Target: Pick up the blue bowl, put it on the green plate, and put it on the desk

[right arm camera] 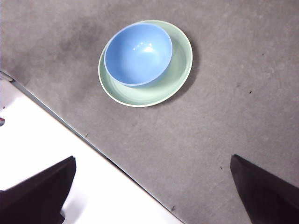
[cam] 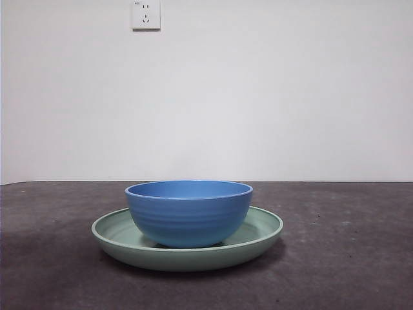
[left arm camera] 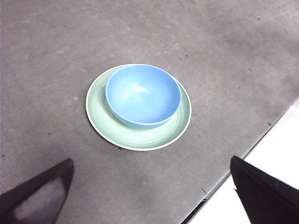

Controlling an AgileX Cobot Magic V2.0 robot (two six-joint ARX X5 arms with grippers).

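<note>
The blue bowl [cam: 188, 213] stands upright inside the green plate [cam: 258, 234], a little off its centre, on the dark desk [cam: 348, 258]. Both wrist views look down on the pair from high up: the blue bowl [left arm camera: 143, 95] on the green plate [left arm camera: 140, 137], and the blue bowl [right arm camera: 138, 54] on the green plate [right arm camera: 180, 60]. My left gripper [left arm camera: 152, 186] is open and empty, well above and away from the dishes. My right gripper [right arm camera: 152, 186] is likewise open, empty and far from them. Neither arm shows in the front view.
A white wall with a power socket [cam: 146, 14] stands behind the desk. The desk's edge [left arm camera: 243, 151] and a white floor beyond it show in both wrist views, with the same desk edge [right arm camera: 70, 123] under my right arm.
</note>
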